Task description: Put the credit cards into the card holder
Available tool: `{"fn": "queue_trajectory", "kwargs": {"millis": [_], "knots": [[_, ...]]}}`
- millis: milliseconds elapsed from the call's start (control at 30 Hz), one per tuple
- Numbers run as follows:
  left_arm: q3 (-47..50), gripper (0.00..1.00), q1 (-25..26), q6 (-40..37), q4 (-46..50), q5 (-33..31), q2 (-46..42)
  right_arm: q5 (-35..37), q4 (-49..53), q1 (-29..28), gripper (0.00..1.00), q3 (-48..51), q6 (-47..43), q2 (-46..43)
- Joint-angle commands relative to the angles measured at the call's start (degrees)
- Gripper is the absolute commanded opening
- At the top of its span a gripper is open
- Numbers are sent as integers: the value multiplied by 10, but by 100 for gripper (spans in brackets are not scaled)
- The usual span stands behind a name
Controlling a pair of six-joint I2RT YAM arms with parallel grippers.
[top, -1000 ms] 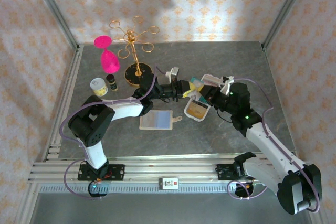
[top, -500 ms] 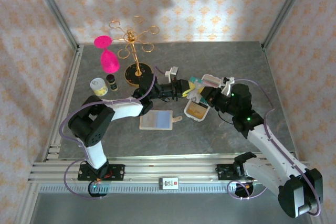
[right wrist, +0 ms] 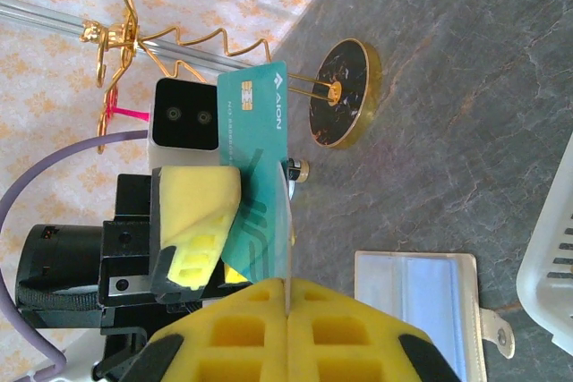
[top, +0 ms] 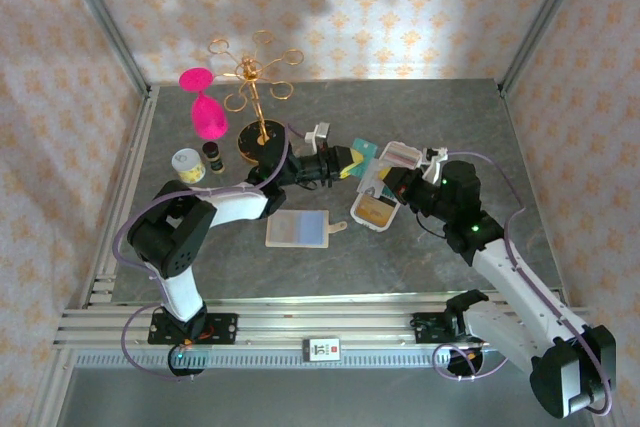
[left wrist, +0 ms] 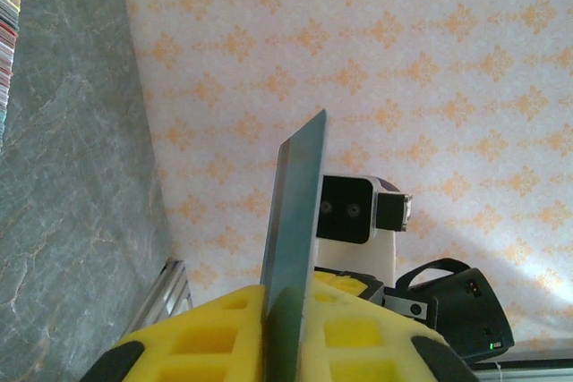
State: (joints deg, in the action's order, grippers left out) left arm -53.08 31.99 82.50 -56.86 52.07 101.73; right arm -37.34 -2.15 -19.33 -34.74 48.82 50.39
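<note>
My left gripper point(top: 345, 162) is shut on a teal credit card point(top: 362, 155) and holds it in the air above the table. That teal card point(right wrist: 255, 114) faces the right wrist camera, and in the left wrist view it stands edge-on point(left wrist: 295, 221) between the yellow pads of the left gripper point(left wrist: 291, 310). Just right of it, my right gripper point(top: 385, 184) is shut on a thin pale card seen edge-on point(right wrist: 286, 239), the gripper point(right wrist: 286, 288) pads pressed together. The card holder point(top: 298, 230), a clear flat sleeve with a tab, lies on the table below both grippers point(right wrist: 421, 310).
A white tray point(top: 362, 219) with more cards sits beside the card holder, under the right gripper. A gold wire stand point(top: 262, 137), a pink glass point(top: 203, 112) and two small jars point(top: 187, 164) stand at the back left.
The left gripper has drawn back a little to the left and moved the teal card slightly away from the right gripper. The right gripper's jaws have closed tighter on the thin card.
</note>
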Motion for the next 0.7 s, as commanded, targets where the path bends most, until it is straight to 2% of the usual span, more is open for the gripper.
{"fn": "queue_trajectory", "kwargs": {"millis": [0,100,333,433,533,600,667], "knots": [[2,10,-1,-2,-40,7,-12,-3,2,2,0,-10,-4,-11],[2,1,-10,-12,-27,4,-13,6,39,2,0,-36,-42,-21],[4,1,-65,-106,96,4,-47,59,206,1,0,-149,-245,-16],[-9,1,-90,-204,223,-5,-74,87,273,1,0,-196,-387,16],[-28,1,-100,-308,356,-46,-112,104,328,1,0,-229,-565,63],[-24,1,-104,-339,390,-65,-135,106,366,1,0,-257,-662,105],[-4,1,-108,-346,384,-74,-159,117,409,2,0,-294,-758,160]]}}
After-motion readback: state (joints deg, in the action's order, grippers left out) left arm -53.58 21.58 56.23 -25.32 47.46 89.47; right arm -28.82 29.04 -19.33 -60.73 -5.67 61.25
